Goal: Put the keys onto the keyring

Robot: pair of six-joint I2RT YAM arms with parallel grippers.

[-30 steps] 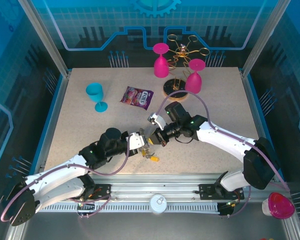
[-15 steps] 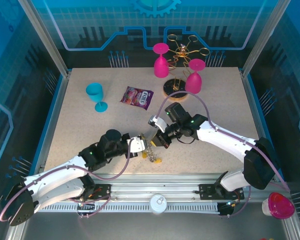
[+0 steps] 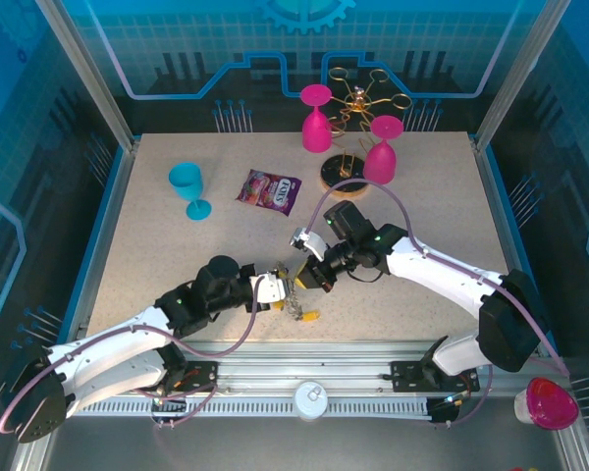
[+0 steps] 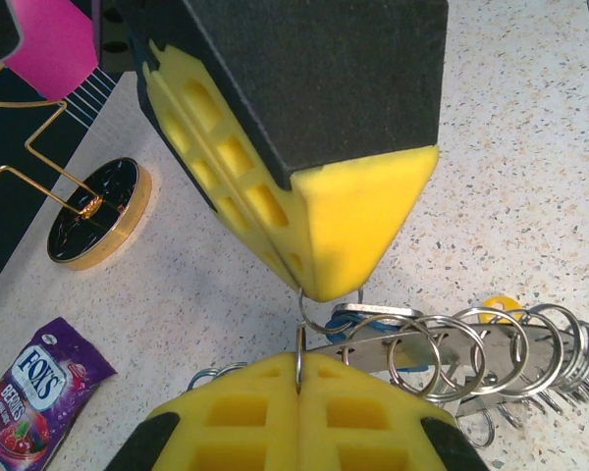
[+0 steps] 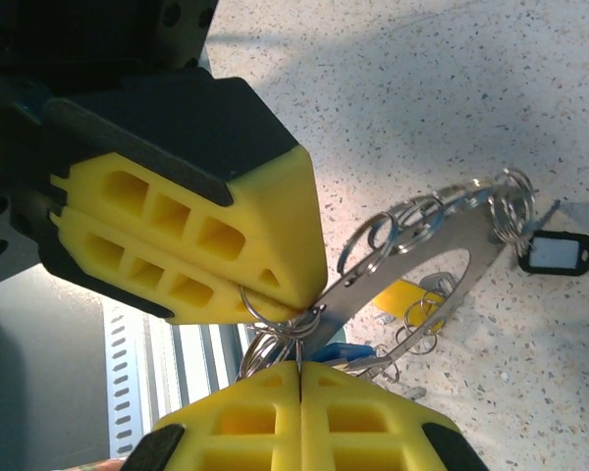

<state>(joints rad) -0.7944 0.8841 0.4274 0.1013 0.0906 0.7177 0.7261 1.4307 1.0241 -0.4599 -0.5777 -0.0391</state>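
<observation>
The keyring [image 3: 296,300], a flat grey metal band [image 5: 394,266] strung with several small split rings, hangs between my two grippers just above the table's front middle. The keys [image 3: 300,310] dangle under it with a yellow tag [image 3: 312,316], a dark tag [image 5: 555,252] and a blue tag [image 5: 336,351]. My left gripper [image 3: 283,285] [image 4: 299,365] is shut on a thin split ring seen edge-on. My right gripper [image 3: 300,278] [image 5: 299,368] is shut on another small split ring. The two sets of yellow pads nearly touch at one end of the band [image 4: 363,354].
A teal goblet [image 3: 188,186] stands at the back left and a candy packet [image 3: 270,190] lies beside it. Two pink goblets [image 3: 316,118] [image 3: 381,147] flank the gold wire rack [image 3: 358,98] on its round base [image 3: 339,175] at the back. A pink cup [image 3: 550,402] sits off the table's right front.
Both grippers stay shut and close together. Both grippers have turned slightly, and the hanging bunch of keys has swung a little with them.
</observation>
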